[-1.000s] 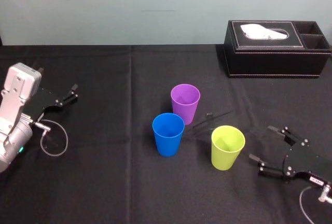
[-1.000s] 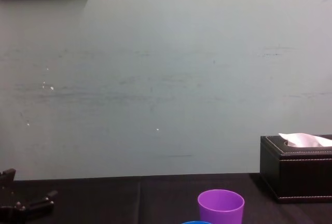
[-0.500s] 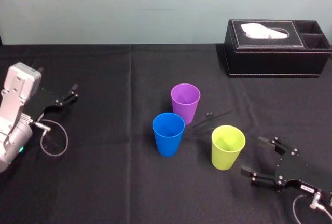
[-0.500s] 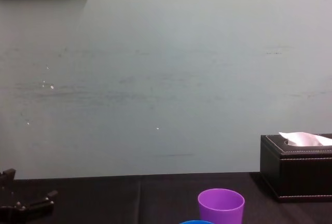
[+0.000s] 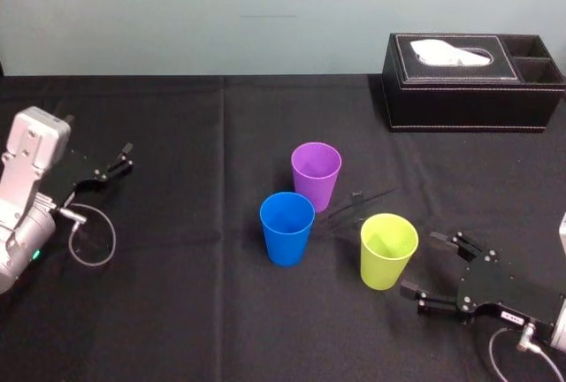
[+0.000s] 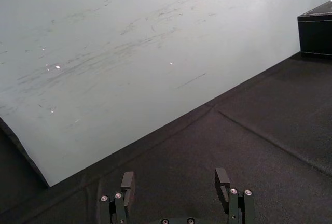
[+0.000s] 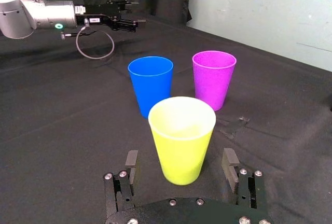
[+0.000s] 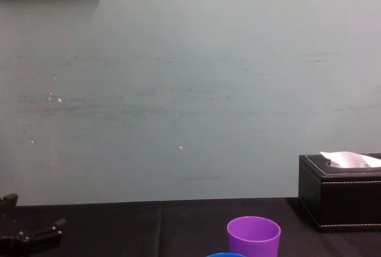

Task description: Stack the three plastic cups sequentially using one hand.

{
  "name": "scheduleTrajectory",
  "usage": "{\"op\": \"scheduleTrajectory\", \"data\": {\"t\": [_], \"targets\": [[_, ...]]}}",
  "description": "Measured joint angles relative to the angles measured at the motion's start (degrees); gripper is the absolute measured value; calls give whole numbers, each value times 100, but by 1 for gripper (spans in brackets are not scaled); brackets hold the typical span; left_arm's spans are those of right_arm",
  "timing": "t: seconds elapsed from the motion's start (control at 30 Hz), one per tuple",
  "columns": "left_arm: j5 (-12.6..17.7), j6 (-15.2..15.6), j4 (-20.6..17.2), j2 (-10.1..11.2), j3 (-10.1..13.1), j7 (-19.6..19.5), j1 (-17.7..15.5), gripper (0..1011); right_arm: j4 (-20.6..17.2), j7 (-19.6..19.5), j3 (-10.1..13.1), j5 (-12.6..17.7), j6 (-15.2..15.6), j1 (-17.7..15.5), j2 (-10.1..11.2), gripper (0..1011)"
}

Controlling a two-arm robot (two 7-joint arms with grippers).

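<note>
Three cups stand upright and apart on the black cloth: purple cup (image 5: pixel 316 174) farthest back, blue cup (image 5: pixel 286 227) to its front left, yellow-green cup (image 5: pixel 388 249) at the front right. My right gripper (image 5: pixel 421 264) lies low just right of the yellow-green cup, open, its mouth facing the cup. In the right wrist view the yellow-green cup (image 7: pixel 181 138) stands at the mouth of the right gripper (image 7: pixel 180 162), touching neither finger, with the blue cup (image 7: pixel 151 84) and purple cup (image 7: pixel 213 79) behind it. My left gripper (image 5: pixel 124 158) rests open at the far left.
A black leather tissue box (image 5: pixel 473 81) stands at the table's back right, well behind the cups. A cable loops above the cloth from the left gripper (image 5: pixel 93 236). Bare black cloth stretches between the cups and the left gripper (image 6: pixel 175 180).
My right gripper has slid left and nearer the table's front edge, closing in on the yellow-green cup with its jaws still open. The cups and the left arm have not moved.
</note>
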Motion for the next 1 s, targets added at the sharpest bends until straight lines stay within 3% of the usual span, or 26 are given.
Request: {"op": "scheduleTrajectory", "data": {"t": [1.0], "targets": [[0, 0, 0, 0, 0, 0, 0, 1011, 252, -34, -413, -314, 232, 632, -267, 1004]]}}
